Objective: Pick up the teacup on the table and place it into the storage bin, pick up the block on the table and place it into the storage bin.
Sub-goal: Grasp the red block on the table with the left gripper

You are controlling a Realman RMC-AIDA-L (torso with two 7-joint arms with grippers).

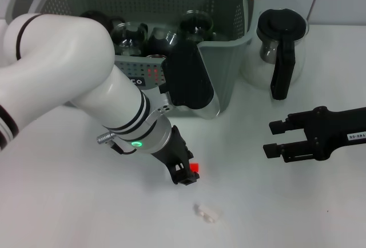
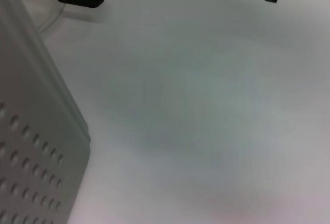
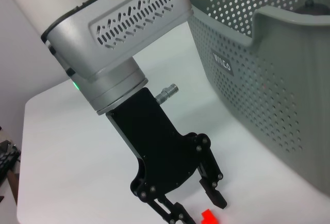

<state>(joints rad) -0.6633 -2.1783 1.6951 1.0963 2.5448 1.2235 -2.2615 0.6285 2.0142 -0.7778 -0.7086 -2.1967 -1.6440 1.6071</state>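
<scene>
While the left hand is reaching down to the white worktop in front of the grey perforated storage bin, its black fingers are standing apart, released, with the small red block sitting between their tips. Here's the danger I'm watching: if the fingers are closing off-centre, they're likely nudging the block sideways or pinching only a corner, and a piece that small could be squirting out across the worktop. A little white object is lying near, closer to the robot, and a skidding block could be knocking into it. No teacup is showing on the worktop; glassware is resting inside the bin, so the cup half looks done, as best I can judge. The right hand is hovering open over the worktop near the glass pitcher, well apart from the block, and any swing toward the bin could be clipping that pitcher's black handle.
</scene>
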